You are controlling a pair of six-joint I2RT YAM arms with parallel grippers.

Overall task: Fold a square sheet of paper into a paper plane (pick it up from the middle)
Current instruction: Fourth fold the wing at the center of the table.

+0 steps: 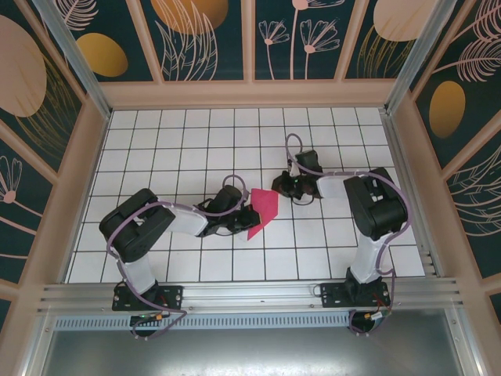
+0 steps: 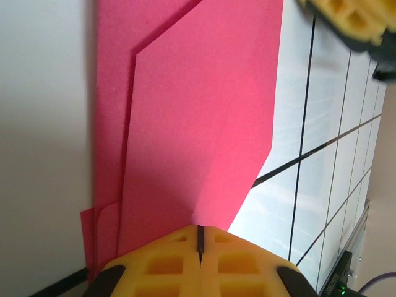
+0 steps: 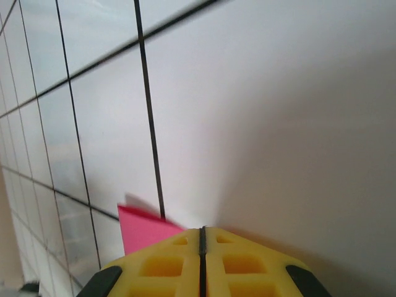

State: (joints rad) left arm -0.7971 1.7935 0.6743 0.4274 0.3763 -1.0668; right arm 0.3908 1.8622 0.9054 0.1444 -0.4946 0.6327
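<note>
The magenta-pink sheet of paper (image 1: 264,210) is folded into layered, pointed flaps and lies tilted between my two grippers at mid-table. My left gripper (image 1: 243,213) is shut on it. In the left wrist view the paper (image 2: 198,124) rises out of the closed jaws (image 2: 199,230) along a crease. My right gripper (image 1: 281,186) sits at the paper's far corner with its jaws shut. In the right wrist view a pink corner (image 3: 141,230) shows beside the left finger of that gripper (image 3: 202,231). I cannot tell whether that corner is pinched or merely touched.
The white gridded tabletop (image 1: 196,141) is enclosed by tall wood-framed walls (image 1: 250,94). The right gripper's yellow fingers (image 2: 352,18) show at the top right of the left wrist view. A metal rail (image 1: 250,294) runs along the near edge.
</note>
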